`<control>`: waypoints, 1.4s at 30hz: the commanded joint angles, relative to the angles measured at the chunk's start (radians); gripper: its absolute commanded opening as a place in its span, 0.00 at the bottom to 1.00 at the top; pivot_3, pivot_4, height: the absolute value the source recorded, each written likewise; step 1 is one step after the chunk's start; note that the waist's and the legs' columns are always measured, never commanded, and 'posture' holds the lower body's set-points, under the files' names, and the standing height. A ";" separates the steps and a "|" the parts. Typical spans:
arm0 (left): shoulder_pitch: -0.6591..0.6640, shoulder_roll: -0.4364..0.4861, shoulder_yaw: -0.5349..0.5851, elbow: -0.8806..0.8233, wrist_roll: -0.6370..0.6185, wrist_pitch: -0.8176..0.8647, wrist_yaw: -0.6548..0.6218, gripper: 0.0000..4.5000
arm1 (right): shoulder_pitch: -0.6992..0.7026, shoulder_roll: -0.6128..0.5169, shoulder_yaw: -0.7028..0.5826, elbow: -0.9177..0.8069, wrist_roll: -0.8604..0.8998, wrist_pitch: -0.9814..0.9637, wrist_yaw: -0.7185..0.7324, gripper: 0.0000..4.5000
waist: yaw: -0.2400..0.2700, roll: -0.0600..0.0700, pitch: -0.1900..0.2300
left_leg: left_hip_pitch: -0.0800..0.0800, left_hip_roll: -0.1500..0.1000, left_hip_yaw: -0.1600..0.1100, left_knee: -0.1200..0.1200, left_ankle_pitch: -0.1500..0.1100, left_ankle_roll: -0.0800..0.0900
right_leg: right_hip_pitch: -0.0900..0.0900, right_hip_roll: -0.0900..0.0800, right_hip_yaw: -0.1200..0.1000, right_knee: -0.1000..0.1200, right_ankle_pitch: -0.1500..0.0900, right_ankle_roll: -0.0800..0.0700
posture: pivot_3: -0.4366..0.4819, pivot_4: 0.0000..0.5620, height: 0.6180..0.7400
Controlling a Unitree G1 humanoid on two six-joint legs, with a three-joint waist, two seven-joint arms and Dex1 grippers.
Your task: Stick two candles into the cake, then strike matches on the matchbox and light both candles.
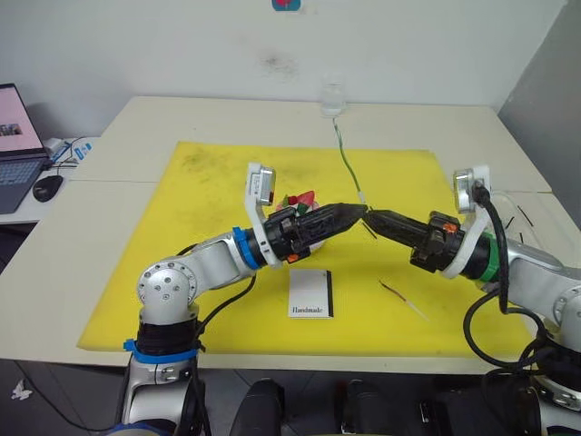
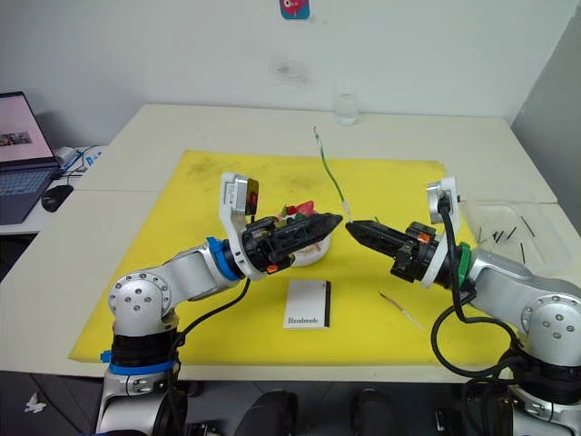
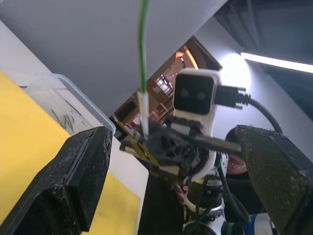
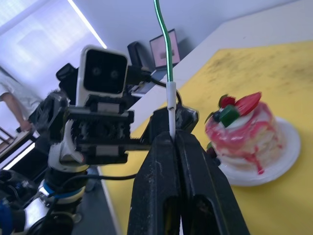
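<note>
My right gripper (image 1: 370,216) is shut on the pale lower end of the green candle (image 1: 347,159), which stands up and leans toward the table's back. My left gripper (image 1: 359,211) is open, its fingers (image 3: 83,176) spread to either side of that candle's base, tip to tip with the right gripper. The pink cake (image 4: 244,127) on its white plate (image 4: 288,147) sits just behind the left gripper, partly hidden by it. The reddish-brown candle (image 1: 404,300) lies on the yellow mat (image 1: 209,182) below the right gripper. The white matchbox (image 1: 311,293) lies flat near the mat's front.
A clear tub (image 2: 499,222) holding dark matches stands off the mat at the right. A clear glass (image 1: 333,98) stands at the table's back. A laptop (image 1: 14,145) and mouse (image 1: 47,188) sit on the side table at far left.
</note>
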 commanded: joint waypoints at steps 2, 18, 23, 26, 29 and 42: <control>-0.014 0.009 0.008 -0.003 -0.087 -0.012 0.023 1.00 | 0.012 -0.040 0.039 -0.036 0.132 -0.064 -0.059 0.01 | -0.004 0.000 0.000 | 0.000 0.000 0.000 0.000 0.000 0.000 | 0.000 0.000 0.000 0.000 0.000 0.000 | 0.48 0.27 1.00; -0.002 0.027 -0.029 0.002 -0.097 -0.019 -0.005 0.55 | 0.037 -0.140 0.150 -0.056 0.243 -0.192 -0.115 0.00 | -0.005 0.000 0.000 | -0.002 0.000 0.000 0.000 0.000 0.000 | -0.001 0.001 0.000 -0.002 0.000 0.000 | 0.48 0.27 1.00; 0.006 0.037 -0.035 0.000 -0.099 -0.014 -0.018 0.22 | 0.039 -0.160 0.166 -0.058 0.247 -0.211 -0.108 0.00 | -0.004 0.000 0.000 | -0.004 0.000 0.000 0.000 0.000 0.000 | -0.003 0.001 0.000 -0.002 0.000 0.000 | 0.48 0.27 1.00; 0.012 0.046 -0.038 -0.002 -0.097 -0.012 -0.026 0.03 | 0.037 -0.170 0.176 -0.060 0.243 -0.220 -0.099 0.00 | -0.004 0.000 0.000 | -0.005 0.000 0.000 0.000 0.000 0.000 | -0.004 0.001 0.000 -0.002 0.000 0.000 | 0.48 0.27 1.00; 0.016 0.054 -0.041 -0.003 -0.091 -0.013 -0.039 0.00 | 0.037 -0.174 0.183 -0.060 0.245 -0.225 -0.093 0.00 | -0.004 0.000 0.000 | -0.006 0.000 -0.001 0.000 0.000 0.000 | -0.004 0.001 -0.001 -0.003 0.000 0.000 | 0.48 0.27 1.00; 0.003 0.133 -0.008 -0.122 0.200 -0.186 -0.064 0.00 | 0.020 -0.356 0.173 -0.123 -0.014 -0.198 0.102 0.69 | -0.002 0.000 0.000 | -0.007 0.000 -0.001 0.000 0.000 0.000 | -0.005 0.001 -0.001 -0.004 0.000 0.000 | 0.48 0.27 1.00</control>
